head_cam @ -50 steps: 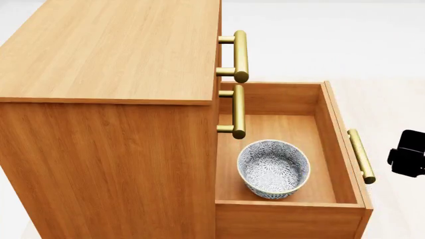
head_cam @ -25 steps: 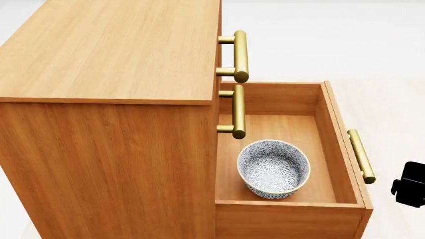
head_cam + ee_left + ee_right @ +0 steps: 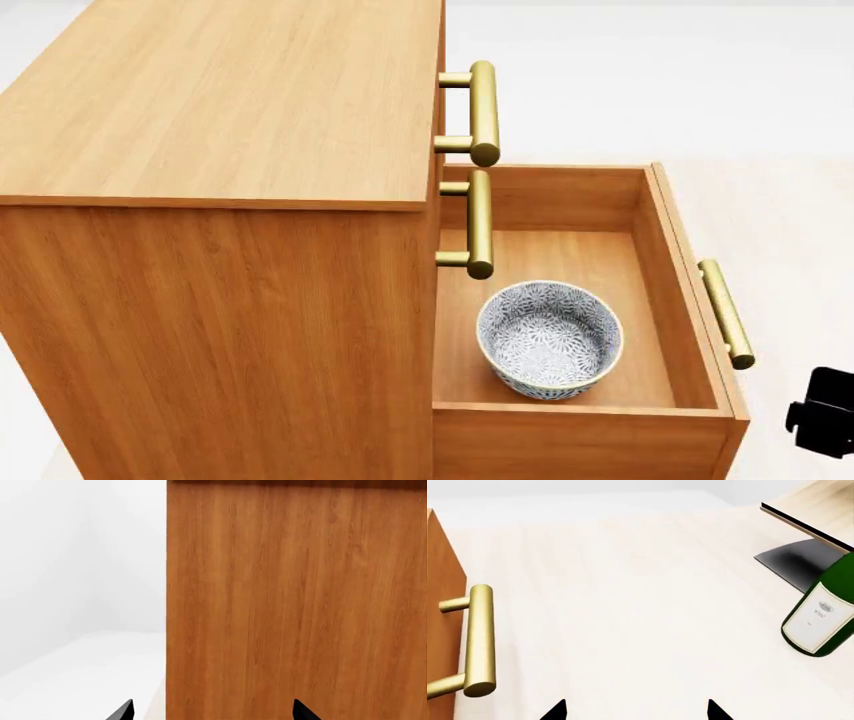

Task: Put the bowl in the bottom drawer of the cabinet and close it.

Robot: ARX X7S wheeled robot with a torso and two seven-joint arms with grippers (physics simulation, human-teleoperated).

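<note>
- Resting on a pale wood-grain bench (image 3: 627, 605) before plain white walls: the cabinet (image 3: 214, 200), orange-brown, with three brass bar handles.
- Pulled well out from the cabinet: the bottom drawer (image 3: 681, 300), its handle (image 3: 726, 314) on the outer front.
- Sat upright inside that drawer, near its lower edge in the head view: the bowl (image 3: 550, 338), speckled blue-grey, nothing in it.
- Stood near a slanted pale rack (image 3: 810, 515): a green wine bottle (image 3: 820, 617), leaning.
- Hung beside the drawer handle, touching nothing: right pincer (image 3: 635, 711), tips apart.
- Faced the cabinet's side panel: left pincer (image 3: 212, 711), tips likewise apart and empty.
</note>
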